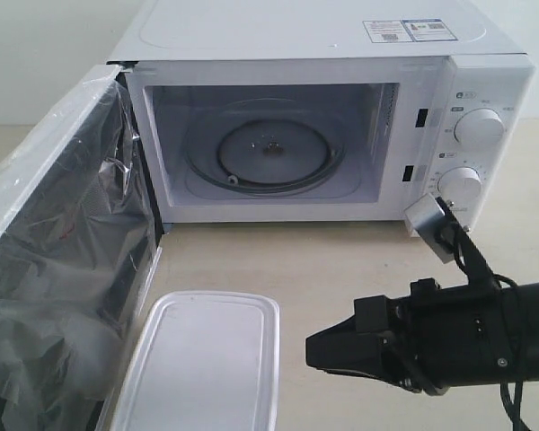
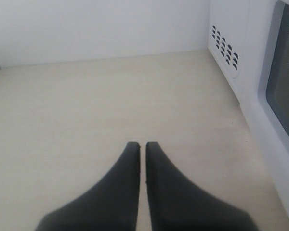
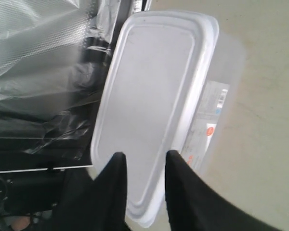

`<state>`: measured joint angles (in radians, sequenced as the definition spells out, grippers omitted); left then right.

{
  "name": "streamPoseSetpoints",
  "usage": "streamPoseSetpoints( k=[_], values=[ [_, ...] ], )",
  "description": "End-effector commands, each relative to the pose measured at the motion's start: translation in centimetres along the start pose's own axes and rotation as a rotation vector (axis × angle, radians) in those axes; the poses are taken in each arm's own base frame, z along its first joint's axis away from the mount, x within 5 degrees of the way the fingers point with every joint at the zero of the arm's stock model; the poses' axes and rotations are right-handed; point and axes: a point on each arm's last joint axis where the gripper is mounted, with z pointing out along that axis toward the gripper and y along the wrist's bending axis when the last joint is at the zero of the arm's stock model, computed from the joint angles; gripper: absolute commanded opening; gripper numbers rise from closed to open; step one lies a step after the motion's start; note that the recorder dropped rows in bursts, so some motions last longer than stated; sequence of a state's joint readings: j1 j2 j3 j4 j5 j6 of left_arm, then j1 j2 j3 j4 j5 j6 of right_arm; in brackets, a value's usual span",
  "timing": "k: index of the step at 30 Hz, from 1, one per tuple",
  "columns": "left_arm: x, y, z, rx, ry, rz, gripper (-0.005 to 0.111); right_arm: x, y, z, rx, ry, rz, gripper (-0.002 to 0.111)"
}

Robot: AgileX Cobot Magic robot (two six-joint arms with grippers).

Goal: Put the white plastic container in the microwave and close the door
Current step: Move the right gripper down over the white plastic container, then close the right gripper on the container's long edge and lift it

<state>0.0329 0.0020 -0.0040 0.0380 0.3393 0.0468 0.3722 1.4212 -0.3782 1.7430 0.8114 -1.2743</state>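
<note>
Two stickers [image 1: 384,30] sit side by side on top of the microwave [image 1: 323,67], toward its right rear. Their print is too small to read. Two round knobs [image 1: 479,128] stand one above the other on the microwave's right panel, and the marks around them are also illegible. One glass turntable [image 1: 269,148] lies inside the cavity.

One door [image 1: 63,269] stands swung wide open at the microwave's left. It is wrapped in crinkled clear film, and its lower part is cut off by the picture edge.

One white plastic container [image 1: 202,359] lies flat on the bench [image 1: 341,260] in front of the microwave, outside the cavity, lid up, just beside the open door. Its near end is cut off. One label [image 3: 209,122] on its side shows white with a red mark and a barcode strip, but the text cannot be read.

The right end effector [image 1: 310,350] hangs in front of the microwave, below the knob panel and to the right of the container. Its fingers [image 3: 113,178] are parted and grasp nothing, and a strip of bench separates it from the container. A small silver box [image 1: 428,215] on the arm hides the microwave's lower right corner.

The left end effector [image 2: 142,144] is clenched, with only a thin slit between its fingers and nothing held. It hangs over bare bench beside the microwave's white side panel bearing one patch of vent holes [image 2: 225,48]. The exterior view does not show it.
</note>
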Motion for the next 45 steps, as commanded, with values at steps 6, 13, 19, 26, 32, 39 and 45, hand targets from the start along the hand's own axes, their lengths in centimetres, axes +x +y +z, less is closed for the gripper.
streamPoseSetpoints(
  k=[6, 13, 19, 26, 32, 39, 45],
  values=[
    [0.0, 0.0, 0.0, 0.002, -0.006, 0.002, 0.004, -1.1, 2.0, -3.8, 0.287, -0.279, -0.134, 0.024],
    [0.0, 0.0, 0.0, 0.002, -0.006, 0.002, 0.004, -0.8, 3.4, -5.9, 0.341, -0.287, -0.094, 0.024],
    [0.0, 0.0, 0.0, 0.002, -0.006, 0.002, 0.004, 0.7, 3.4, -5.0, 0.347, -0.272, -0.076, 0.024],
    [0.0, 0.0, 0.0, 0.002, -0.006, 0.002, 0.004, 2.5, 3.5, -3.6, 0.308, -0.422, -0.021, 0.024],
    [0.0, 0.0, 0.0, 0.002, -0.006, 0.002, 0.004, 4.7, 3.0, -2.4, 0.31, -0.306, 0.029, 0.024],
    [0.0, 0.0, 0.0, 0.002, -0.006, 0.002, 0.004, 5.8, 3.0, -2.0, 0.246, -0.363, 0.049, 0.024],
    [0.0, 0.0, 0.0, 0.002, -0.006, 0.002, 0.004, 6.4, 3.6, -1.0, 0.085, -0.356, 0.024, 0.024]
  ],
)
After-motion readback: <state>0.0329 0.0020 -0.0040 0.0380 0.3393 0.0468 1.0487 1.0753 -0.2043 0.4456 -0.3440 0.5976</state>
